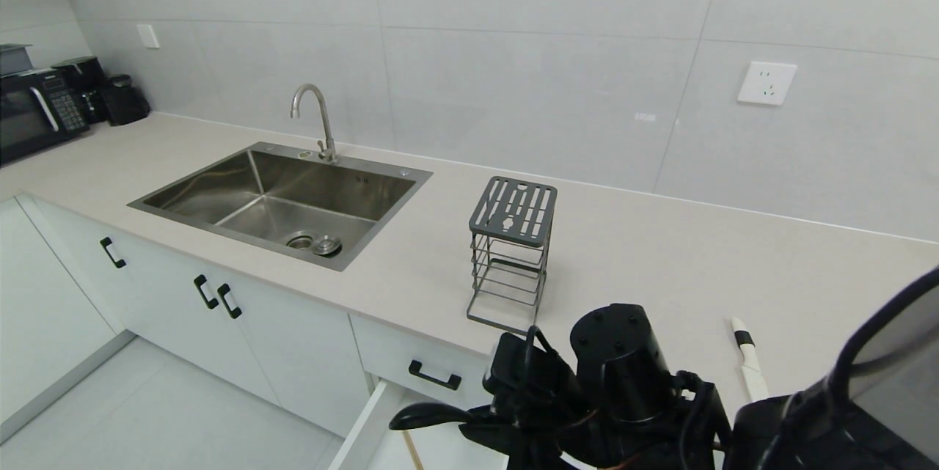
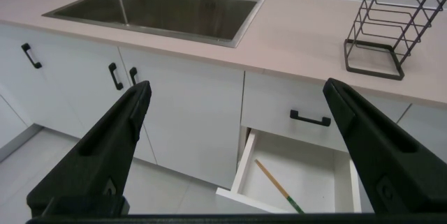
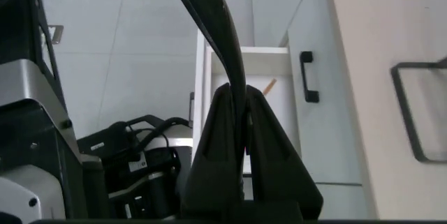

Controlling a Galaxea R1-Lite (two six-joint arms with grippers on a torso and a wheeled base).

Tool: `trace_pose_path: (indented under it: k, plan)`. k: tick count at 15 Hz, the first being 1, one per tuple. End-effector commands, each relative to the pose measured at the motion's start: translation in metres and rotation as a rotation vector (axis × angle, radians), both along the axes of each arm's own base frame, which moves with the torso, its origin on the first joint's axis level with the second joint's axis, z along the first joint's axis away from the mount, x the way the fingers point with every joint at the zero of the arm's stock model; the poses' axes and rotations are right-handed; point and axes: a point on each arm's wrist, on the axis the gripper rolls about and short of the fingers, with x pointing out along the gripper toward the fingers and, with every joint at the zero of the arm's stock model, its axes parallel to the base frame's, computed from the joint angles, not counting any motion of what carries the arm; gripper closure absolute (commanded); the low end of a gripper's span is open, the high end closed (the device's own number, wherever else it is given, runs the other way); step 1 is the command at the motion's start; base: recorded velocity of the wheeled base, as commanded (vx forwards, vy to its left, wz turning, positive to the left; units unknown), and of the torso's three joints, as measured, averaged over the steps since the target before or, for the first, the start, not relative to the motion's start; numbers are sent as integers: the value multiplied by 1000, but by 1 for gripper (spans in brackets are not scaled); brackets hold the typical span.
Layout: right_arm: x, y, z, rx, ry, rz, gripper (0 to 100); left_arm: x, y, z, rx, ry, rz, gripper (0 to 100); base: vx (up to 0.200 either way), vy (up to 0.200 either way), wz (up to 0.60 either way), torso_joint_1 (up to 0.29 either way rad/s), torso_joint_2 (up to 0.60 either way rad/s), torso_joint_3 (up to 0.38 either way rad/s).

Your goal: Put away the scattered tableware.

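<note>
Counter (image 1: pixel 660 257) spans mid-frame, with the sink (image 1: pixel 242 184) at upper left and a wire rack (image 1: pixel 511 250) at centre. Bottom centre, an open drawer (image 2: pixel 314 172) holds a chopstick (image 2: pixel 276 182). The left gripper (image 2: pixel 236 84) is spread wide. The right gripper (image 3: pixel 241 91) clamps a black spoon (image 3: pixel 220 21). A knife (image 1: pixel 748 360) lies lower right.

Pale countertop (image 1: pixel 660 257), wire rack (image 1: pixel 511 250), white knife (image 1: pixel 750 367), microwave (image 1: pixel 33 114) at far end

Head view overlooks the counter (image 1: pixel 660 265); both lower wrist views apparently share the open drawer (image 2: pixel 314 172).
</note>
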Motion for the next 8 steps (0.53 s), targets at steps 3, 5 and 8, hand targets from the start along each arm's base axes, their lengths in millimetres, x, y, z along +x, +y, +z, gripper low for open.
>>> trace_pose_path:
  k: [3,5,8]
  plan:
    - [6,36,-28,-16,17,-39,100,0,0,0,0,1,0,0,0,0,0,0,0,0]
    - [11,55,-41,-32,-2,-113,100,0,0,0,0,1,0,0,0,0,0,0,0,0]
    - [16,65,-60,-64,16,-142,100,0,0,0,0,1,0,0,0,0,0,0,0,0]
